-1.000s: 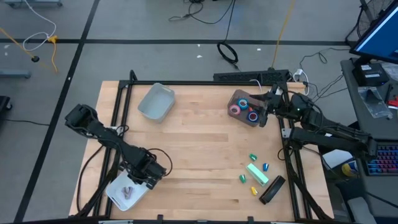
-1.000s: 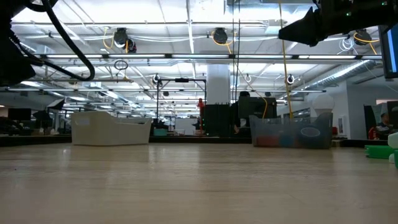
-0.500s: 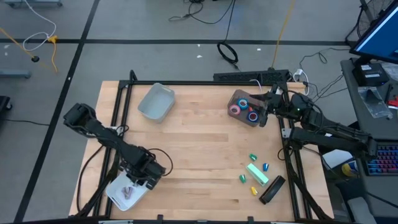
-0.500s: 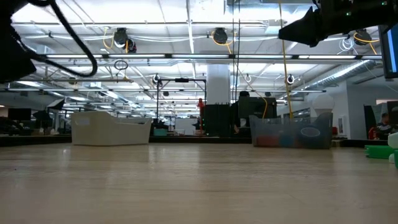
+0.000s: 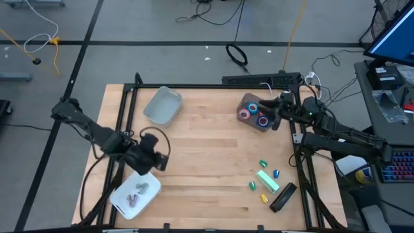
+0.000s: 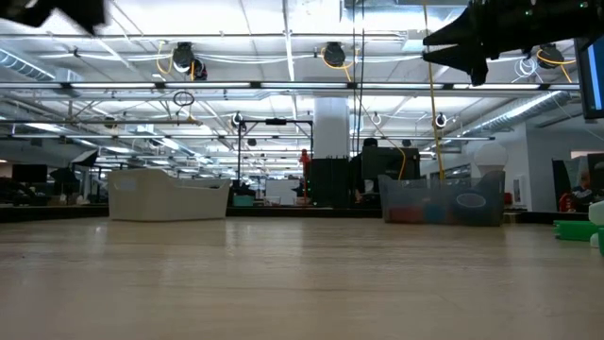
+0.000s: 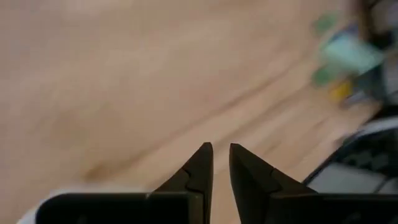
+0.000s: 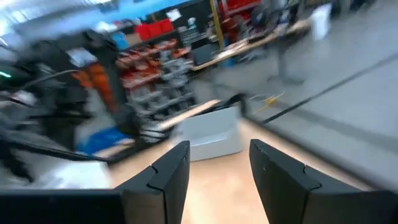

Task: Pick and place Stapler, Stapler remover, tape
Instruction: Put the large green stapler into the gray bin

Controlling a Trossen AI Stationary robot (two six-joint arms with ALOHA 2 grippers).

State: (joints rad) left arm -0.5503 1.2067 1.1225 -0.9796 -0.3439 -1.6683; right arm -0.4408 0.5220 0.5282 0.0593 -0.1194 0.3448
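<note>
While the left gripper (image 5: pixel 157 157) swings empty (fingers nearly closed) up and away from the white tray (image 5: pixel 123 202), right gripper (image 5: pixel 274 110) parted beside the tape (image 5: pixel 263 120) bin (image 5: pixel 244 104).

Three bins (image 5: pixel 162 106), three tape rolls (image 5: pixel 253 110), two grey items in white bin (image 5: pixel 134 195).

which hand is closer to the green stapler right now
The right. The right hand hangs by the tape bin, up-table from the green stapler; the left hand is far across the table.
</note>
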